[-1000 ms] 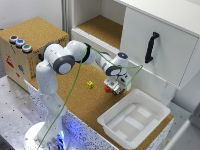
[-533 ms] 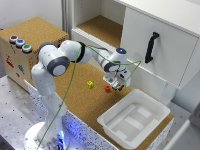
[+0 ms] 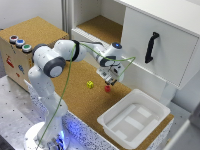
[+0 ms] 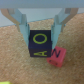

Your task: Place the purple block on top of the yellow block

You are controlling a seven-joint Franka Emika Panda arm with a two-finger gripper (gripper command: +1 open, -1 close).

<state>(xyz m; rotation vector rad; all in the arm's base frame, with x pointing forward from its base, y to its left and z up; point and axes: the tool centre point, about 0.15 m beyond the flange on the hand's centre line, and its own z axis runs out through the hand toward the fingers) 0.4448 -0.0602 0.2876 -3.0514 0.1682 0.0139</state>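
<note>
The purple block, dark with yellow letters, sits between my two fingers in the wrist view. My gripper is shut on it, a little above the cork board. The red cube lies just below the gripper; in the wrist view it is right beside the held block. The yellow block lies on the cork, to the exterior view's left of the gripper. A yellow sliver shows at the edge of the wrist view.
A white tray stands at the exterior view's right front. A white cabinet door with a black handle is behind the gripper. An open shelf and a cork box with buttons lie to the left.
My gripper has moved a little up and toward the exterior view's left with the purple block in it, away from the tray side. The yellow and red cubes have not moved.
</note>
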